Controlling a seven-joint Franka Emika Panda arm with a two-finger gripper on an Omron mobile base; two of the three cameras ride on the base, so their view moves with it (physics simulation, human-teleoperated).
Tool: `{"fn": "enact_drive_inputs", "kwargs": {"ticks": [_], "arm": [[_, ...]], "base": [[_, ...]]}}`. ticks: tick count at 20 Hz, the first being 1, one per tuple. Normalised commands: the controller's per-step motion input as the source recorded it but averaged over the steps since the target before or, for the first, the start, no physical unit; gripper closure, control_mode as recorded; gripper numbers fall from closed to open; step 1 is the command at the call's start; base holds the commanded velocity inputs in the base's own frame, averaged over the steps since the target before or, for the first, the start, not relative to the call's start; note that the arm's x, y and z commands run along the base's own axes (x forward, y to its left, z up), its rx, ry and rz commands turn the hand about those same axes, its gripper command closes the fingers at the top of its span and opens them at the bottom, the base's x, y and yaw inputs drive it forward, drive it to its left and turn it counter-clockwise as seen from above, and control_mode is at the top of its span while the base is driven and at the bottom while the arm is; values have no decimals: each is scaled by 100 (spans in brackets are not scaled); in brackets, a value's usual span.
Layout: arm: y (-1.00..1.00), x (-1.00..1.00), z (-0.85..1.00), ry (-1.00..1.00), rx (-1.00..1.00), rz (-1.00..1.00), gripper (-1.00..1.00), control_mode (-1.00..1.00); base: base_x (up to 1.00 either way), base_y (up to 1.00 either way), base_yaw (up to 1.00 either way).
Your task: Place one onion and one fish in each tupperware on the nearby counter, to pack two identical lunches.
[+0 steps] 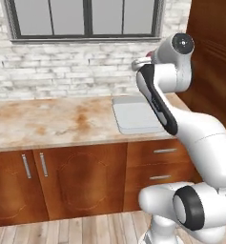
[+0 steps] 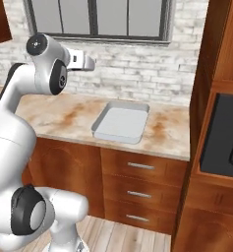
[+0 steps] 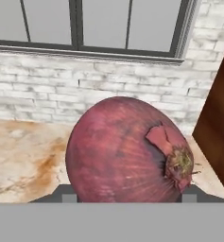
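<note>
Onion, dark purple-red and papery, sits close against the lens in the hand view, wedged between the two dark fingertips of the tool, whose jaws stand partly apart and are closed against its sides; its dried root end points to the right of that view; behind it run a white brick wall, a dark-framed window and a stretch of mottled beige-and-orange counter; a red-brown wooden panel rises at the right edge.

From the left base view, the white arm climbs from the lower right and bends high over the counter; a small speck of red shows beside the wrist near the top of the arm, too small to make out; a pale grey tupperware, squarish with rounded corners, lies flat on the counter's right end, partly hidden by the forearm; red-brown cabinet doors and drawers with metal handles run below the stone; the tray is well below the raised hand.

From the right base view, the arm rises at the lower left, its wrist held high and level in front of the brick wall; the fingers themselves cannot be told from this side; the pale grey tupperware rests on the counter above a stack of three drawers, to the right of and well below the hand; a tall wooden cabinet with a dark oven front stands at the right.
</note>
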Motion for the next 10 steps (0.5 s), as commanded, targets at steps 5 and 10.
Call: {"fn": "enact_drive_inputs", "kwargs": {"ticks": [5,10], "arm": [[0,0,0,0,0,0,100,100],[0,0,0,0,0,0,100,100]], "base": [[73,-1,-2],[75,0,-8]]}}
